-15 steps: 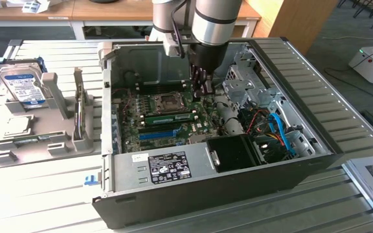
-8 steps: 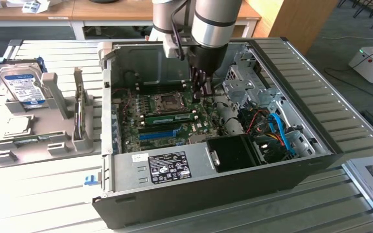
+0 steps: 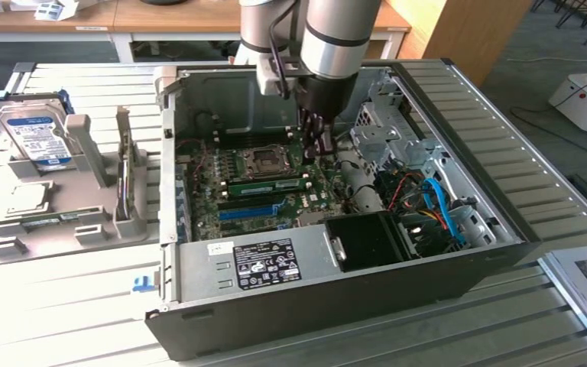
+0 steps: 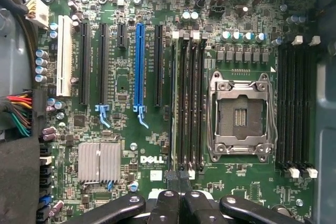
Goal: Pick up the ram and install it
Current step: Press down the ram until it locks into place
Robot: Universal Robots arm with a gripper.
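Below the gripper, its fingers pressed together, the ram sits seated in a slot beside the socket.

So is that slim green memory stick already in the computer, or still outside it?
In: the slim green memory stick lies seated on the green motherboard, beside the metal processor socket.
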